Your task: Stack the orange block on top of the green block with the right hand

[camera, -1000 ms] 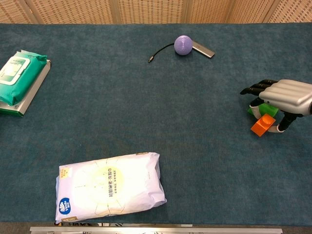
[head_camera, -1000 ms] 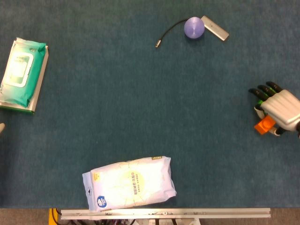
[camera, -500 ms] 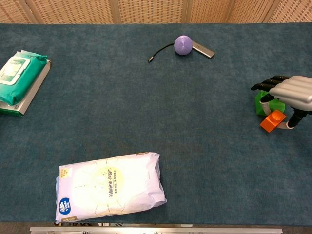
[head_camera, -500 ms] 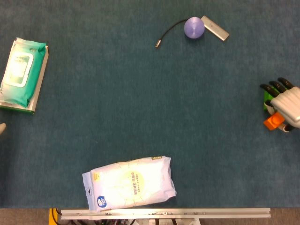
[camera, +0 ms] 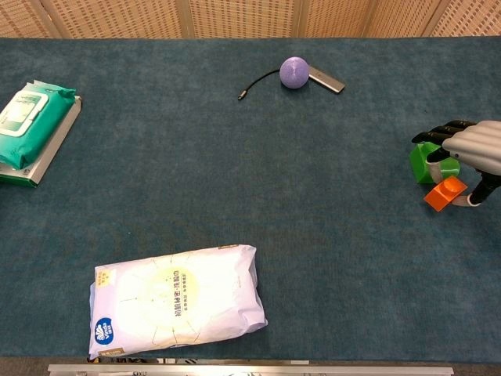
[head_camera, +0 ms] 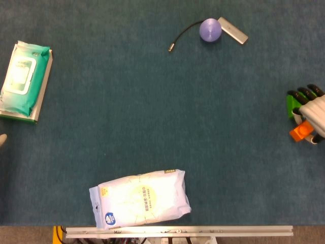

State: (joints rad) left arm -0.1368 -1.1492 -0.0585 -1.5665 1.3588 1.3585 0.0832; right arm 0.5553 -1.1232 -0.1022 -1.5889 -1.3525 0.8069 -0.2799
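At the table's right edge my right hand [head_camera: 316, 113] [camera: 474, 147] pinches the orange block [head_camera: 300, 132] [camera: 444, 193] at its underside. Its dark fingertips reach over the green block [head_camera: 291, 105] [camera: 424, 163], which stands on the cloth just beyond and to the left of the orange block. The orange block sits tilted, beside the green one and lower, not on top of it. Whether the two blocks touch is unclear. Only a pale sliver at the left edge [head_camera: 2, 139] may belong to my left hand.
A white wipes pack [head_camera: 140, 198] [camera: 175, 299] lies near the front edge. A green wipes pack on a tray [head_camera: 23, 79] [camera: 30, 125] is at the far left. A purple ball [head_camera: 209, 29] [camera: 294, 72] with a cable and a silver stick sits at the back.
My right hand has moved right, toward the table's edge, carrying the orange block. The green block has shifted right with it and now shows more clearly.
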